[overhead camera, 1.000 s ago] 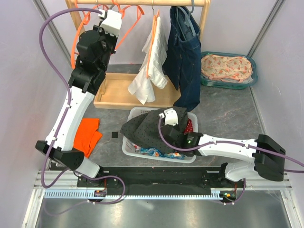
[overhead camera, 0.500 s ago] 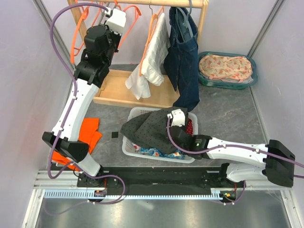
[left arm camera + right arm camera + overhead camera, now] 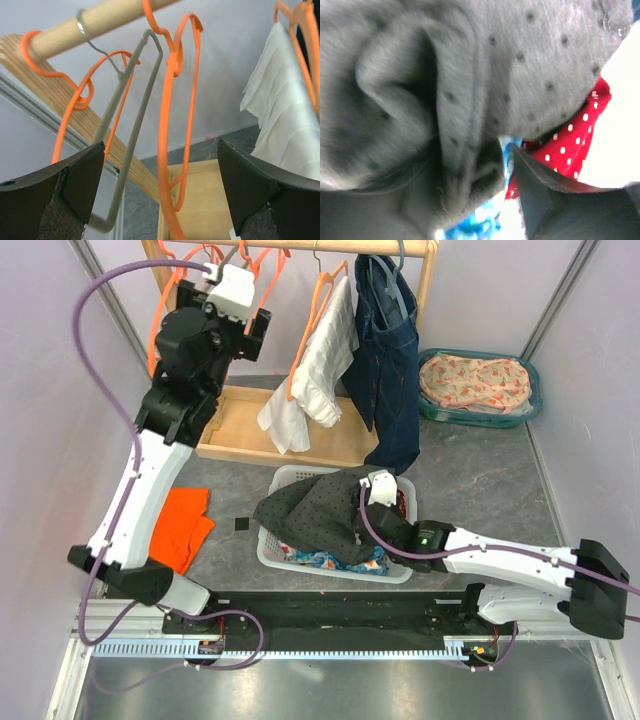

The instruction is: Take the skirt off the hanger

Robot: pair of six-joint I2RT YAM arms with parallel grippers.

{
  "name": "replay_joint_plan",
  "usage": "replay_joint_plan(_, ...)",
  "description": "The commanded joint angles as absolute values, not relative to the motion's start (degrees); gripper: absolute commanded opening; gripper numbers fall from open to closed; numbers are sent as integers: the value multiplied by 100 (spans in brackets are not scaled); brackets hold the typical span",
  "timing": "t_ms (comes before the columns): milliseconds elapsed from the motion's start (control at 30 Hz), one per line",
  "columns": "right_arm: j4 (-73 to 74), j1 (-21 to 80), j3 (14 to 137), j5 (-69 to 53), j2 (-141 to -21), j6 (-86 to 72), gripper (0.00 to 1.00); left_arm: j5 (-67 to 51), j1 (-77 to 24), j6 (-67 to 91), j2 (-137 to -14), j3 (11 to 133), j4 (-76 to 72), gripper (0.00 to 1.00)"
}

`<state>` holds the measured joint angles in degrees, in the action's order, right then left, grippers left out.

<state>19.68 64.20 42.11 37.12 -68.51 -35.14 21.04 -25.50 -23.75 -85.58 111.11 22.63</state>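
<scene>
The skirt, dark grey with small dots, lies heaped over the white laundry basket. My right gripper sits low over its right side, open; in the right wrist view a fold of the skirt lies loose between the spread fingers of the right gripper. My left gripper is up at the clothes rail, open. In the left wrist view the bare grey hanger hangs from the wooden rod between the wide jaws of the left gripper, touching neither finger.
Orange hangers hang beside the grey one. A white shirt and denim garment hang on the rail above a wooden base. A teal tub of floral cloth stands back right. An orange cloth lies left.
Both grippers have opened. The left one let go at the rail and shifted slightly left; the right one released the skirt onto the basket and slid a little right. The white shirt swung.
</scene>
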Motion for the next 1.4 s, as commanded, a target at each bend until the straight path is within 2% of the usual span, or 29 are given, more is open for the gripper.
replay_joint_plan(0, 2898, 6398, 4587, 3015, -6329, -3489, 73, 2188, -2689, -2189, -7858, 11136, 2092, 100)
replay_joint_plan(33, 3292, 6398, 4771, 2997, -6250, -3507, 74, 2223, -2742, -2197, -7805, 11188, 2092, 100)
replay_joint_plan(67, 3470, 6398, 4868, 3041, -6023, -3524, 80, 2276, -2786, -2189, -7657, 11223, 2092, 100)
replay_joint_plan(133, 4030, 6398, 5236, 3312, -5776, -3682, 97, 2399, -2891, -2101, -7568, 11381, 2153, 99)
replay_joint_plan(300, 5018, 6398, 6991, 3446, -5388, -3332, 98, 2408, -3312, -1811, -7891, 12144, 2785, 100)
replay_joint_plan(400, 4731, 6399, 7644, 3349, -5458, -2980, 98, 2540, -3875, -1959, -8216, 12444, 2865, 100)
replay_joint_plan(500, 3758, 6398, 7612, 3199, -5668, -2664, 80, 2566, -4244, -1960, -8620, 12673, 2787, 100)
replay_joint_plan(533, 3527, 6398, 7559, 3199, -5878, -2593, 63, 2549, -4323, -1969, -8718, 12700, 2734, 100)
replay_joint_plan(600, 2878, 6364, 7340, 3278, -6081, -2426, 47, 2505, -4499, -1969, -8902, 12726, 2576, 100)
replay_joint_plan(633, 2683, 6346, 7252, 3252, -6265, -2382, 29, 2548, -4552, -1995, -9077, 12744, 2506, 100)
replay_joint_plan(700, 2174, 6206, 7007, 2991, -6398, -2356, 19, 2627, -4632, -2013, -9263, 12788, 2365, 100)
replay_joint_plan(967, 705, 5625, 6013, 2101, -6723, -2750, 12, 3102, -4623, -2214, -9624, 12350, 1917, 100)
replay_joint_plan(1267, -315, 5414, 3756, 1311, -6715, -3769, 9, 3278, -4439, -2347, -9246, 11418, 1301, 100)
replay_joint_plan(1367, -317, 5414, 3254, 1397, -6478, -3928, 9, 3209, -4281, -2338, -9053, 11024, 828, 100)
